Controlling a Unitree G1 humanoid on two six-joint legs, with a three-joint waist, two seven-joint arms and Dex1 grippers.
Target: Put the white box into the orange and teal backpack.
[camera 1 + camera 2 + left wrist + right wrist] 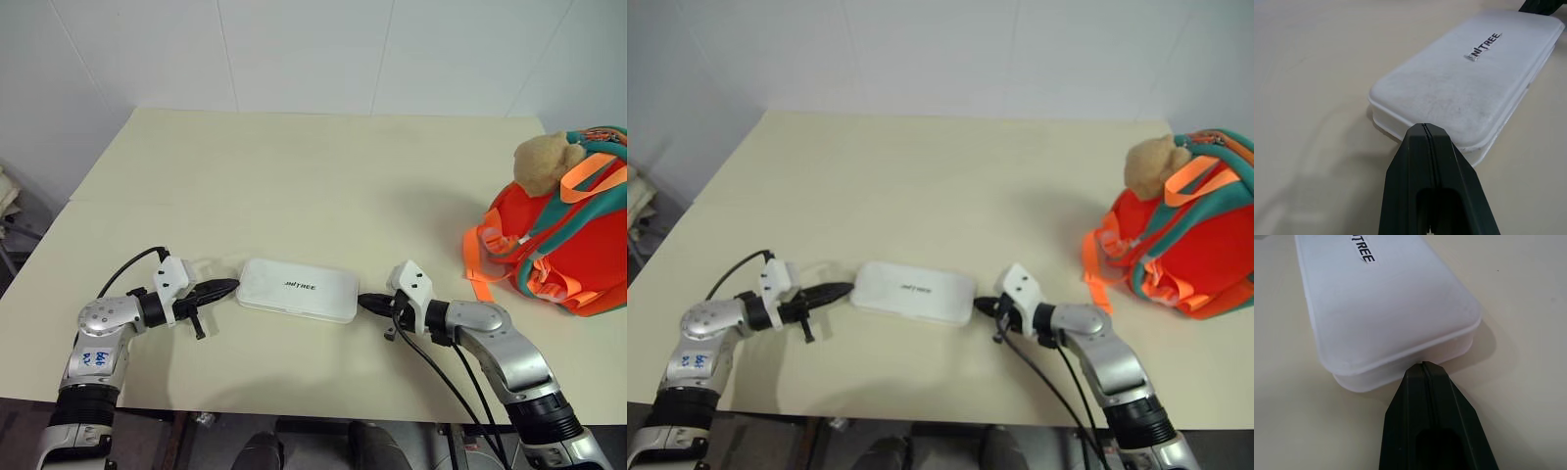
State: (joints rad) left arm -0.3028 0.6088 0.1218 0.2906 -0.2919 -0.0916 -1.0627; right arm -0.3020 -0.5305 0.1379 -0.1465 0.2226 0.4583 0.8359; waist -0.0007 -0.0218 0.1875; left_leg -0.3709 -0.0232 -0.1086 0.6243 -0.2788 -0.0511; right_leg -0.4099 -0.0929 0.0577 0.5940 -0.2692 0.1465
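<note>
White box [297,289] flat on table [294,176], long axis running left-right between grippers. Left gripper [227,287] and right gripper [367,302], both closed, empty, tips at opposite short ends. Backpack [563,245] far right, nearer right arm.

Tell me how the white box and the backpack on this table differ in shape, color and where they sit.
The white box is flat, plain white and low, lying near the front edge; the backpack is domed and tall, orange and teal, at the table's right side. The box lies between the shut tips of the left gripper and right gripper; the backpack stands apart from both. The box bears dark lettering; the backpack carries a tan plush bear. Both rest on the table.
</note>
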